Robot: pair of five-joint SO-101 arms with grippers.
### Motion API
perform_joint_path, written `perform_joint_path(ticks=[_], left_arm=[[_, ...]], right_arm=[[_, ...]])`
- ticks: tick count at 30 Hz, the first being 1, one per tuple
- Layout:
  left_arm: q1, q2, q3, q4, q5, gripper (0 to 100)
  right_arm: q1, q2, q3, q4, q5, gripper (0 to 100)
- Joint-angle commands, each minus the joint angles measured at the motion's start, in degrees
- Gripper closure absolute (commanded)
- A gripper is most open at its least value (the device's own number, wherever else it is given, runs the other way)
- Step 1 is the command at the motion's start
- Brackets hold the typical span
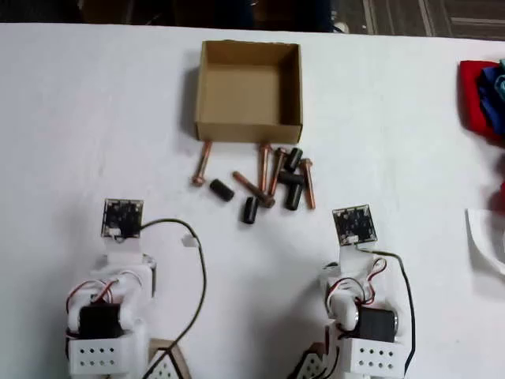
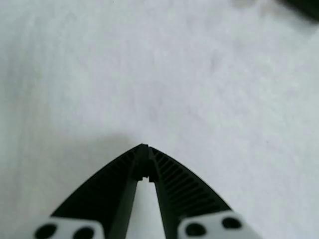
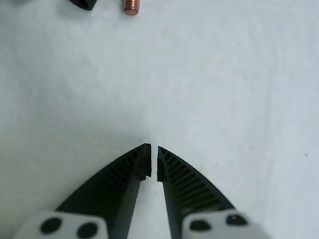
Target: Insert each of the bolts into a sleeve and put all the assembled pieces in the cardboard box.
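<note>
The open cardboard box (image 1: 248, 91) stands at the back middle of the white table. In front of it lie several copper bolts, one apart to the left (image 1: 203, 163) and the others (image 1: 263, 164) mixed with several short black sleeves (image 1: 293, 196). Two sleeves (image 1: 222, 190) (image 1: 250, 210) lie loose nearer the arms. My left gripper (image 2: 144, 149) rests shut over bare table, with nothing in it. My right gripper (image 3: 153, 149) is shut too, a hair's gap between its tips. A bolt end (image 3: 131, 7) and a sleeve (image 3: 82, 4) lie ahead of it.
Both arms sit at the near edge, the left arm (image 1: 118, 268) and the right arm (image 1: 359, 276) folded back. A black cable (image 1: 199, 260) loops between them. Red and blue cloth (image 1: 483, 91) and a white object (image 1: 485, 241) lie at the right edge.
</note>
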Motion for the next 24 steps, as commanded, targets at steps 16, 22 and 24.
perform_joint_path(ticks=[16,22,24], left_arm=[[-0.5,-0.3,1.3,0.4,-0.5,97],[-0.5,-0.3,1.3,0.4,-0.5,97],[-0.5,-0.3,1.3,0.4,-0.5,97]], right_arm=[[0.3,-0.6,0.6,-0.3,0.4,97.8],[0.3,-0.6,0.6,-0.3,0.4,97.8],[0.2,-0.7,0.6,-2.1,0.4,97.8]])
